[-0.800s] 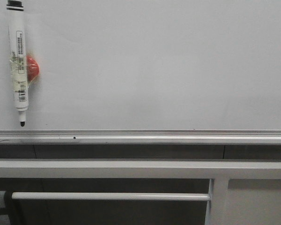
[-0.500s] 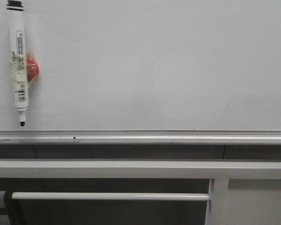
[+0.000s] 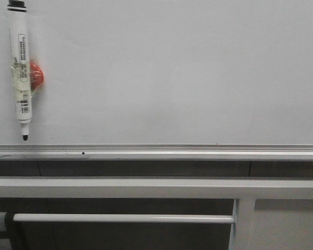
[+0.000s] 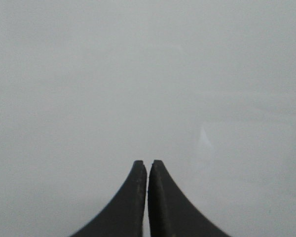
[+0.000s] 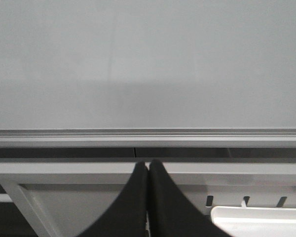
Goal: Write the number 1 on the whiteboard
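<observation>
Front view: whiteboard blank, no number 1 on it; marker hangs at its left, tip down just above the bottom rail.
Red magnet likely parks marker within reach. Left gripper and right gripper: jaws together, empty, facing the board; pickup not begun.

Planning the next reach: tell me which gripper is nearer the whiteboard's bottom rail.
Right. The right gripper points just below the bottom rail; the left gripper faces only bare whiteboard.
</observation>
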Robot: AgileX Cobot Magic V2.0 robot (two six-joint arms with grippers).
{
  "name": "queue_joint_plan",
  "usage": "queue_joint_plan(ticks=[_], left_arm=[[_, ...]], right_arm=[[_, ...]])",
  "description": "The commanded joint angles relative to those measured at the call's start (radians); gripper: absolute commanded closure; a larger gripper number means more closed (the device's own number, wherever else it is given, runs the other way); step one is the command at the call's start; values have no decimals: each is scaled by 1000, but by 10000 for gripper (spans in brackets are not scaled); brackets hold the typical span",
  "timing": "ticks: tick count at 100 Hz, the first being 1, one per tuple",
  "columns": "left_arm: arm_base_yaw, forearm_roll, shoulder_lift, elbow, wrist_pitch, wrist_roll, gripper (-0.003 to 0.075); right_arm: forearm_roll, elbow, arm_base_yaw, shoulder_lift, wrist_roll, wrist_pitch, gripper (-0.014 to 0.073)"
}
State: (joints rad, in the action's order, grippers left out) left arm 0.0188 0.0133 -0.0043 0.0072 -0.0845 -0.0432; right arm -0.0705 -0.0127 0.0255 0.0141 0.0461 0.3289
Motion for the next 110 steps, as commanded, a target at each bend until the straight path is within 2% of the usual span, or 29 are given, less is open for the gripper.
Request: queue_joint_plan(ticks=[1, 11, 27, 37, 52, 68, 88, 97, 110], left_arm=[[-6, -2, -23, 4, -174, -1, 741], [-6, -2, -23, 4, -196, -1, 741], [-6, -2, -23, 4, -196, -1, 741], [-6, -2, -23, 4, -198, -1, 741], [-6, -2, -23, 3, -291, -1, 741], [-6, -2, -23, 3, -315, -1, 741], [-6, -2, -23, -2, -401, -48, 741], [-6, -13, -23, -5, -454, -64, 741], [-6, -41, -23, -5, -454, -66, 741]], right_arm=[[-57, -28, 4, 9, 1, -87, 657], [-181, -28, 4, 9, 1, -112, 657], [-185, -28, 4, 9, 1, -110, 657], [-267, -28, 4, 9, 1, -88, 657], [-299, -28, 4, 9, 1, -81, 657], [-342, -28, 4, 9, 1, -157, 657], [-342, -28, 4, 9, 1, -392, 657], [-342, -28, 4, 9, 1, -402, 657], [-342, -28, 4, 9, 1, -393, 657]])
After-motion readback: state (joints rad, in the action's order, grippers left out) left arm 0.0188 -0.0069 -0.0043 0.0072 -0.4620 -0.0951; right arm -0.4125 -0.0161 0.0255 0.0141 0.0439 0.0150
